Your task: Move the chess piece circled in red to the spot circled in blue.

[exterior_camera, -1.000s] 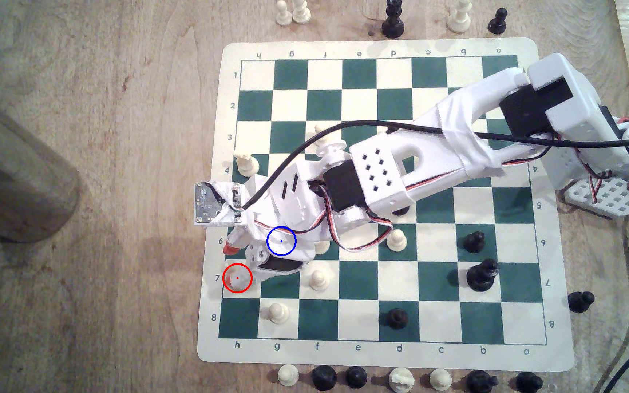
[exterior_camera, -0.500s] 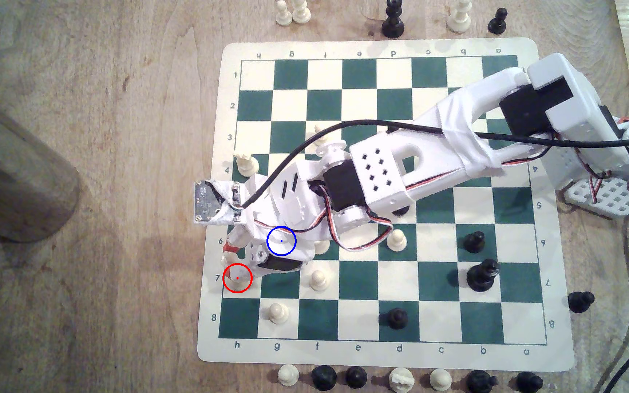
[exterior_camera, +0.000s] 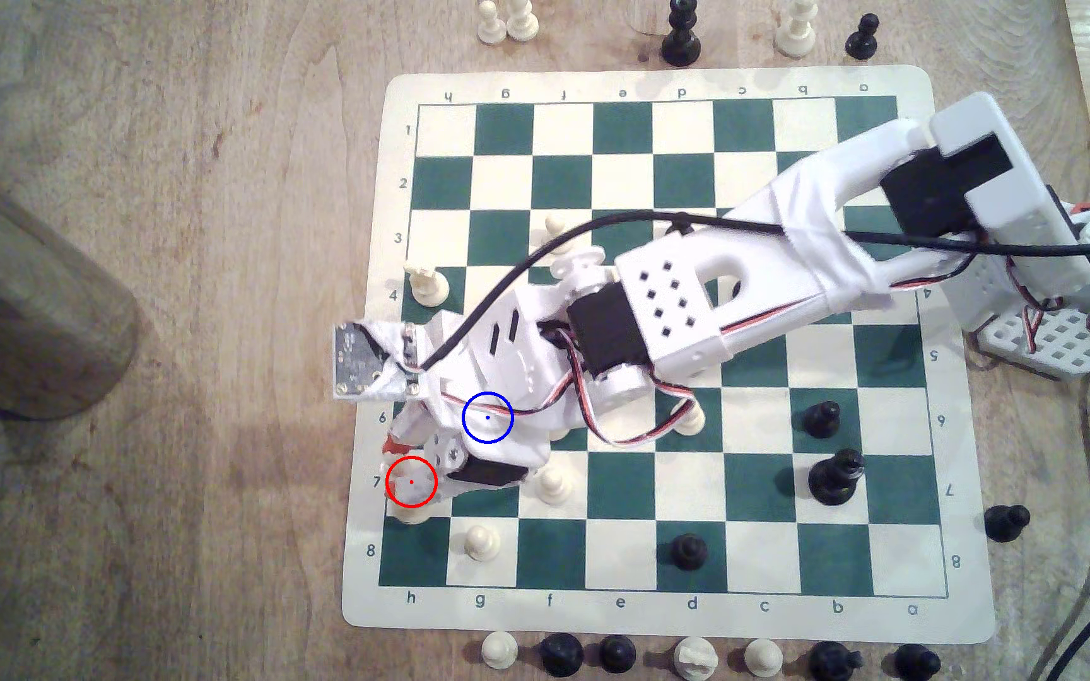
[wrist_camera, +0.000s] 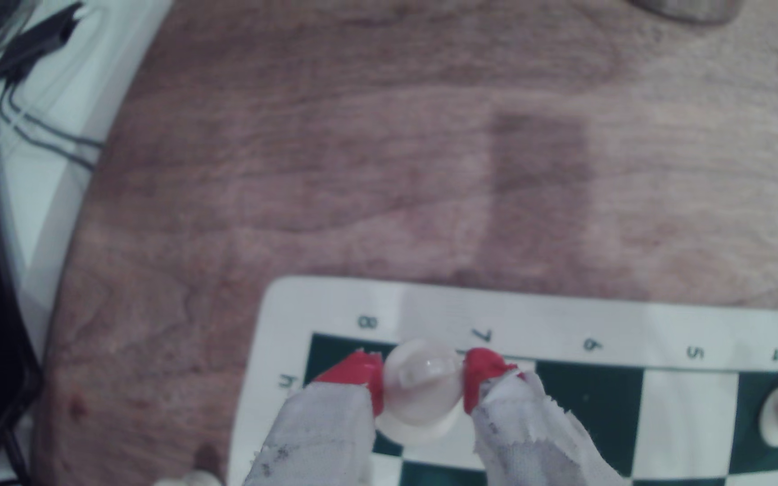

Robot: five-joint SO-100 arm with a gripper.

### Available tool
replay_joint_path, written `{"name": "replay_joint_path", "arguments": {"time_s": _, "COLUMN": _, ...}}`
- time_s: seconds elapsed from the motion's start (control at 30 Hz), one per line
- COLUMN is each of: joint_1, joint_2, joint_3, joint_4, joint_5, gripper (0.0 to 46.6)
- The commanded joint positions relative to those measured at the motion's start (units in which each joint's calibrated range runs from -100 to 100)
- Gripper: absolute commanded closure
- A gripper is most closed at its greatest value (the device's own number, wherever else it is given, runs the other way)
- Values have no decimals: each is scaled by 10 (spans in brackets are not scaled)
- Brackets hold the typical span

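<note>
Red-tipped claw (wrist_camera: pixel 423 383) now round cream piece (wrist_camera: pixel 420 397).

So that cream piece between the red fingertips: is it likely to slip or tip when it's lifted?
The cream chess piece looks like smooth, glossy plastic with a rounded head, so it may slip. The gripper pinches it high, at the head, so it might swing or tilt. Its wide round base should help it stand once set down.
</note>
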State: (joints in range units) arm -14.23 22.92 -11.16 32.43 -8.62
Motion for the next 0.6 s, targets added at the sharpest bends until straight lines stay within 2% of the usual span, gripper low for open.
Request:
{"name": "replay_joint_path", "arguments": {"time_s": 0.0, "joint_1": 1, "joint_2": -95, "joint_3": -32, "joint_4": 4, "joint_5": -3, "gripper": 464}}
{"name": "replay_joint_path", "arguments": {"time_s": 0.57, "joint_1": 7, "joint_2": -143, "joint_3": 19, "joint_4": 4, "joint_5": -1, "gripper": 464}}
